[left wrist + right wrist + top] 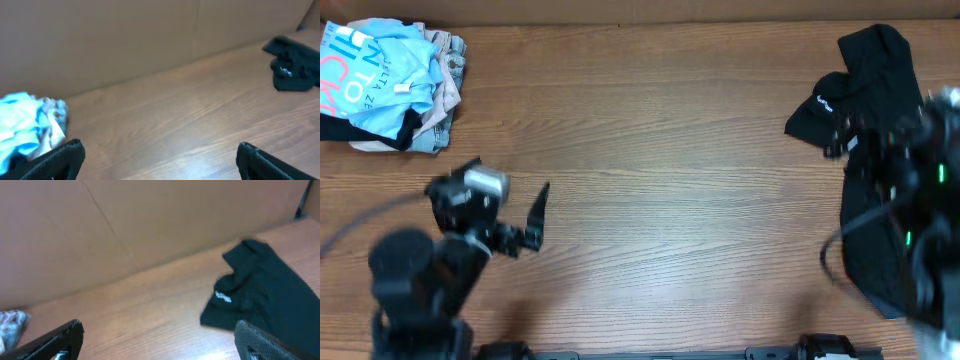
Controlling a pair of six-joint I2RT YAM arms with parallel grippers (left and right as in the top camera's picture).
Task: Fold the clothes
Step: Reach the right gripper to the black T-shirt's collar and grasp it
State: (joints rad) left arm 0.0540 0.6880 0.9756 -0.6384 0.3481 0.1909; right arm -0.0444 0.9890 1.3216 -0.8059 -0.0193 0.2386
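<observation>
Overhead, the motion-blurred right arm (920, 170) covers the right side of the plain black short-sleeved T-shirt of soft fabric (865, 70); how far the cloth reaches beneath it cannot be told. Its small white mark (823, 101) is too small to read. The right gripper (157, 329) shows only two dark finger ends in its wrist view, the rest cut by the bottom edge; the left gripper (160, 147) likewise. The crumpled pile of light blue printed and beige garments (390, 80) runs off the left edge, its lettering only partly in view, and both wrist views are soft
</observation>
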